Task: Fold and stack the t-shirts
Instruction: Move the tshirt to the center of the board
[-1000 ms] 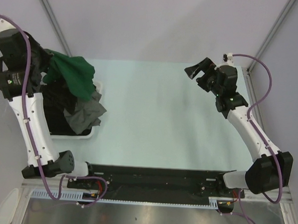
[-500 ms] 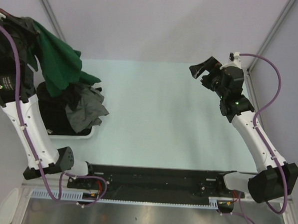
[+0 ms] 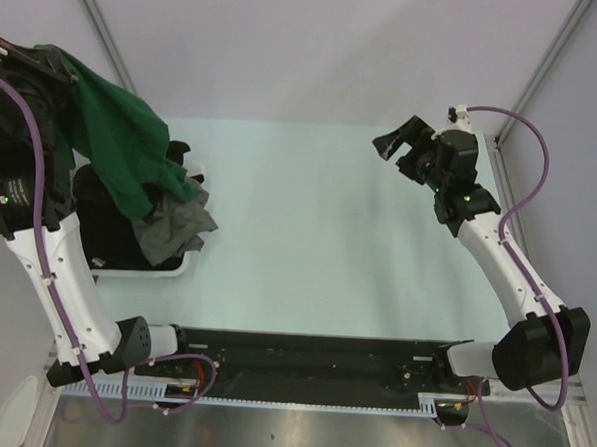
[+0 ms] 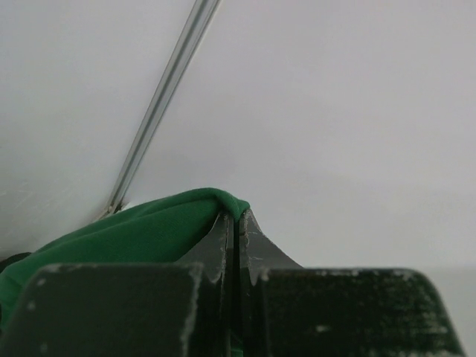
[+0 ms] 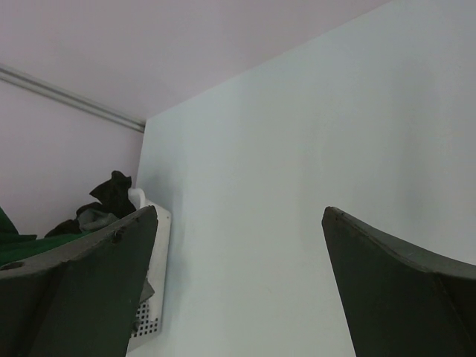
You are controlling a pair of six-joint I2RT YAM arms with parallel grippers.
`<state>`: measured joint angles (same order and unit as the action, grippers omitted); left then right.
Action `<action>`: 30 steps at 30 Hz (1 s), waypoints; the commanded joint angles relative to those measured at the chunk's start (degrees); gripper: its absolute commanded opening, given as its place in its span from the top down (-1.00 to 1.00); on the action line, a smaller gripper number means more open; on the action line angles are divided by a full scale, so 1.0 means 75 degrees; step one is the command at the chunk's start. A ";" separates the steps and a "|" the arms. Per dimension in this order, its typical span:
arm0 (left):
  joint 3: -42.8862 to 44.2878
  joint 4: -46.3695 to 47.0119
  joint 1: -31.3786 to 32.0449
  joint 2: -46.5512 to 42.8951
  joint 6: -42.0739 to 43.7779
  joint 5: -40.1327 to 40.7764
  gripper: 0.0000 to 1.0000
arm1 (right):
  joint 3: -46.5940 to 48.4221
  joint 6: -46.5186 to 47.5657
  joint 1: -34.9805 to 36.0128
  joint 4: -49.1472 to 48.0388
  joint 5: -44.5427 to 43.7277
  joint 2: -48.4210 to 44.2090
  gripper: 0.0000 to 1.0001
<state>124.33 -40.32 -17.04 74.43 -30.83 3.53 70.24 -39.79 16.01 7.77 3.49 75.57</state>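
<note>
One green t-shirt [image 3: 117, 149] hangs lengthwise, clamped in left end effector [image 4: 238, 221]; right end effector [image 3: 402, 140] apart.

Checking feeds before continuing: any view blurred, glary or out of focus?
Top external: sharp, even light, no glare. Left wrist: left gripper dark and soft up close, shut on the green t-shirt. Right wrist: right gripper blurred, white bin beyond clearer.

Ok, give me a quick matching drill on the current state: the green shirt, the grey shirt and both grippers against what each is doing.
Things:
1. green t-shirt
2. grey t-shirt
3. left gripper
4. right gripper

States:
a. open, holding nothing
b. lifted, hanging down
c. draped over the rim of the white bin
d. shut on cloth

Pairs: 1-b, 2-c, 3-d, 4-a
</note>
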 commanded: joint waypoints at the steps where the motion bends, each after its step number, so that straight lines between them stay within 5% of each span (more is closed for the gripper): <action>1: -0.0077 0.0488 -0.0049 -0.0245 0.0208 0.0221 1.00 | 0.0385 0.0172 -0.0037 -0.0403 0.0215 0.0178 -0.99; 16: 0.0237 0.0782 0.0372 0.0282 -0.0319 -0.1022 1.00 | 0.0631 0.0208 -0.0738 0.0580 -0.0301 -0.0302 -0.99; 23: 0.2850 0.1050 0.3358 0.2072 0.0184 -0.0482 1.00 | 0.0666 0.0008 -0.2283 0.1565 -0.0394 -0.0888 -0.99; 30: 0.1168 0.2362 0.6722 0.2567 0.0350 0.0886 1.00 | 0.0526 0.0582 -0.2978 0.2337 -0.1179 -0.1661 -0.99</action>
<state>139.26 -31.33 23.92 92.90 -28.91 4.91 73.52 -38.28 -5.23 21.15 -0.67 67.05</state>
